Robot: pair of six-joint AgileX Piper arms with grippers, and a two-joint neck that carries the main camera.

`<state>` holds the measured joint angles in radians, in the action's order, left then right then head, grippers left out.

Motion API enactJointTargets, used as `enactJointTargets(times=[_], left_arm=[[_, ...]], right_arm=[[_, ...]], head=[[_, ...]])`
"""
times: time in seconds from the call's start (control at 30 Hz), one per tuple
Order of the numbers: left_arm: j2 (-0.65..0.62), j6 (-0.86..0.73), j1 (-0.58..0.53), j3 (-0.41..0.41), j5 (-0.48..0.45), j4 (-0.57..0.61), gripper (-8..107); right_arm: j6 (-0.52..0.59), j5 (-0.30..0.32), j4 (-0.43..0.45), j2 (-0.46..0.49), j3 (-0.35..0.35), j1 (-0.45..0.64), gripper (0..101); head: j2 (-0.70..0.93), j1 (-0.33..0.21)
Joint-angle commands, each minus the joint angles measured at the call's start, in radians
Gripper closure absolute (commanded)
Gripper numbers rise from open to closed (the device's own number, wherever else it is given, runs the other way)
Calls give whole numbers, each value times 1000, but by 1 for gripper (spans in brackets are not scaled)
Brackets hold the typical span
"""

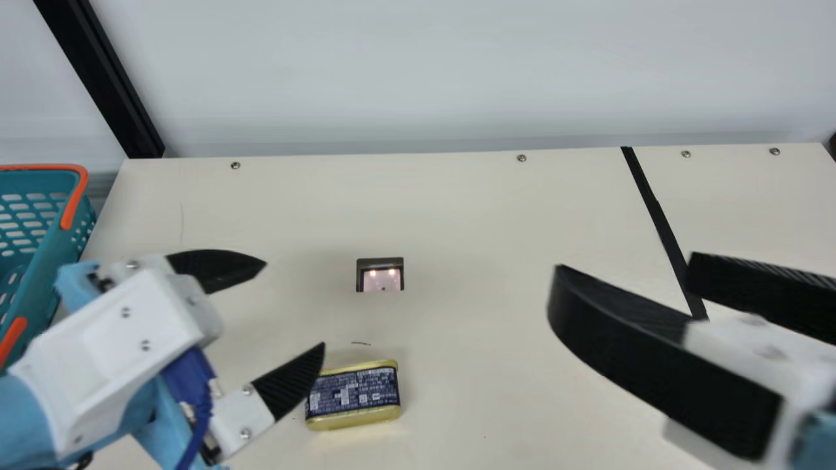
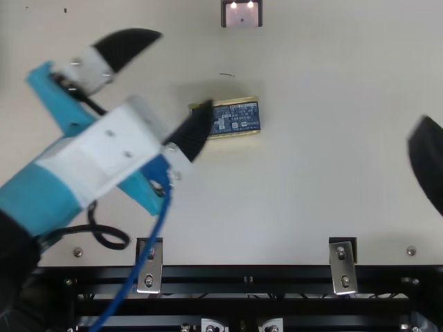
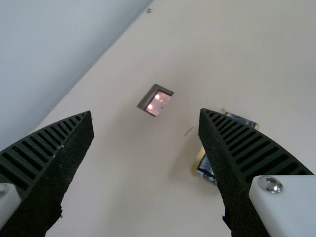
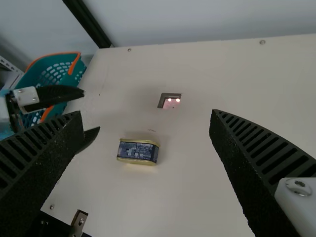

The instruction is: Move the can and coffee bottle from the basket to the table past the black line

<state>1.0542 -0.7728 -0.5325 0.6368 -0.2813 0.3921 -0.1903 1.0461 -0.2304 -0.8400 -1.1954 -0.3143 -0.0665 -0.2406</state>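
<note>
The basket [image 1: 62, 251] stands beside the left end of the table [image 1: 457, 209]. On the table, the can [image 1: 353, 395] lies in front of the panel [image 1: 382, 281], slightly left. The line [image 1: 661, 222] lies right of both. Along the far edge sit 4 screws [image 1: 521, 158], 2 each side of the line.

In the main view, the left arm's blue-and-white wrist [image 1: 111, 365] slants in from the lower left, and the left tool [image 1: 294, 305] has its black fingers [image 1: 294, 378] spread wide, aimed rightward. At the right edge, the right tool [image 1: 626, 262] points toward the upper left, also spread open.
</note>
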Motion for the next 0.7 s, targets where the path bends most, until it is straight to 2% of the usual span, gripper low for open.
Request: enactJointTargets(times=[0.0,0.33,0.67], left_arm=[[-43,37,32,-38,49,-9,9],[-197,210,191,-187,201,-73,9],[-356,369,323,-340,286,-127,9]], right_arm=[[45,-1,-23,-60,-10,9,0],[272,33,-129,-281,-97,42,0],[464,125,-170,-484,-217,-16,0]], head=[[-2,-4],[-2,-4],[-2,-4]])
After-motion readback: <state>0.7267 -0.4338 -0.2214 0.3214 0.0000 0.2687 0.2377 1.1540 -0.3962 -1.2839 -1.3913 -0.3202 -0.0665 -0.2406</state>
